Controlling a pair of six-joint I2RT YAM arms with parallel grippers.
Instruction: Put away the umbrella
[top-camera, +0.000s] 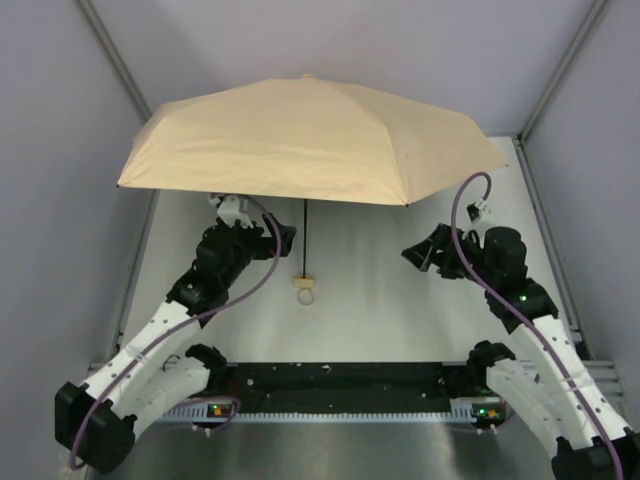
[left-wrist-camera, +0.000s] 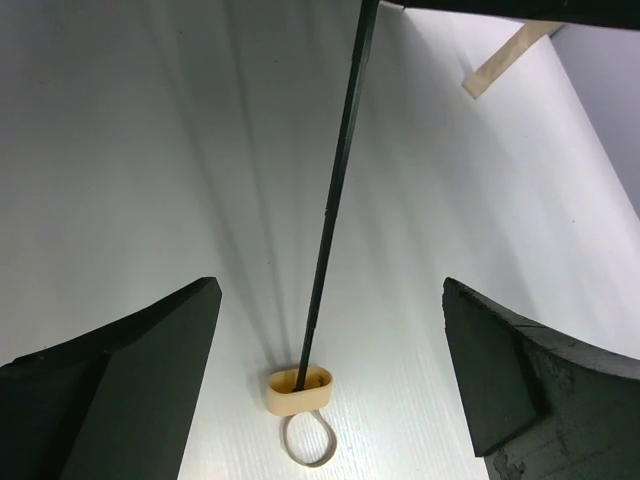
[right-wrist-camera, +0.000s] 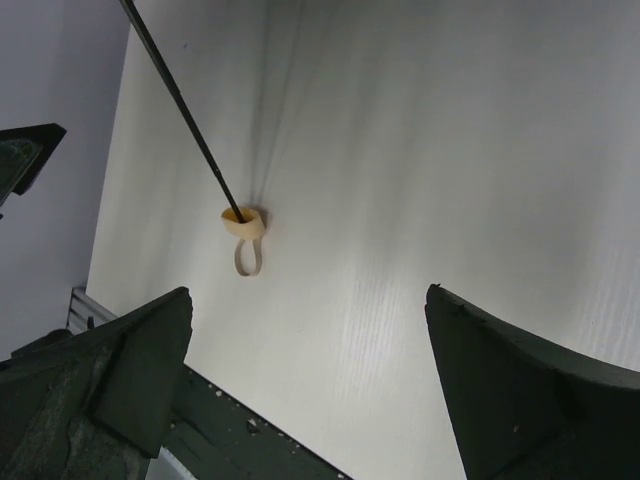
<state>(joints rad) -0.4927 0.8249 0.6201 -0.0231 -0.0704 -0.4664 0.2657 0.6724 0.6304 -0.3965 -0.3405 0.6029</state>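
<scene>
The umbrella is open; its beige canopy (top-camera: 310, 140) spreads over the back of the white table (top-camera: 380, 300). Its thin black shaft (top-camera: 304, 235) runs down to the small tan handle (top-camera: 305, 283), which rests on the table with its loop strap (top-camera: 306, 296). My left gripper (top-camera: 283, 236) is open and empty, just left of the shaft under the canopy. In the left wrist view the shaft (left-wrist-camera: 335, 190) and handle (left-wrist-camera: 298, 389) lie between the open fingers (left-wrist-camera: 150, 370). My right gripper (top-camera: 415, 252) is open and empty, well to the right of the shaft. The right wrist view shows the handle (right-wrist-camera: 243, 220) far ahead.
A black rail (top-camera: 330, 378) runs along the table's near edge between the arm bases. Grey walls with metal posts close in both sides. Purple cables (top-camera: 262, 280) loop off each arm. A tan strip (left-wrist-camera: 500, 62) hangs under the canopy edge.
</scene>
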